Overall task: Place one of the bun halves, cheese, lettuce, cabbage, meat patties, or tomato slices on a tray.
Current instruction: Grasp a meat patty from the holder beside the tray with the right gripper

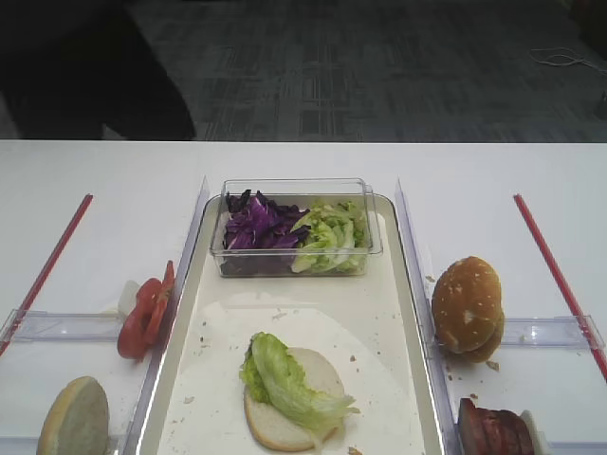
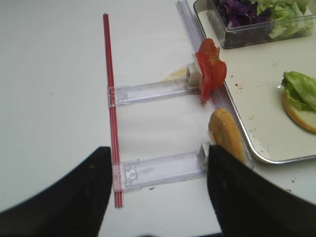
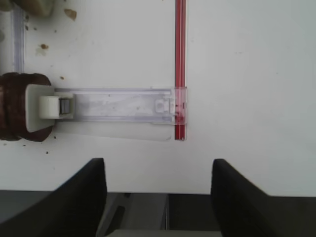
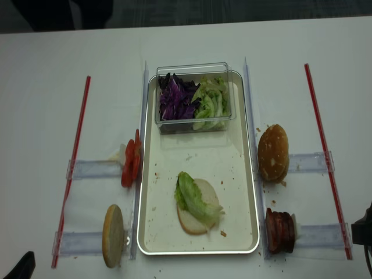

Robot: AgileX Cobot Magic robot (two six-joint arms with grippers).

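The tray [image 1: 379,313] holds a pale bun base [image 1: 285,422] with a lettuce leaf [image 1: 285,379] on it. A clear box holds cabbage [image 1: 256,226] and more lettuce [image 1: 332,237]. Tomato slices [image 1: 144,318] and a bun half [image 1: 74,419] stand on edge left of the tray. Sesame bun halves [image 1: 467,305] and meat patties [image 1: 493,431] stand to its right. Cheese is out of view. My left gripper [image 2: 158,168] is open above the table, near the left bun half [image 2: 227,136]. My right gripper [image 3: 158,170] is open and empty, right of the patties [image 3: 15,106].
Clear plastic holders [image 3: 118,104] run from the food to red strips [image 3: 180,69] on both sides of the tray. The clear box [image 1: 296,227] stands at the tray's far end. Crumbs dot the tray and the table. The table's near edge lies under the right gripper.
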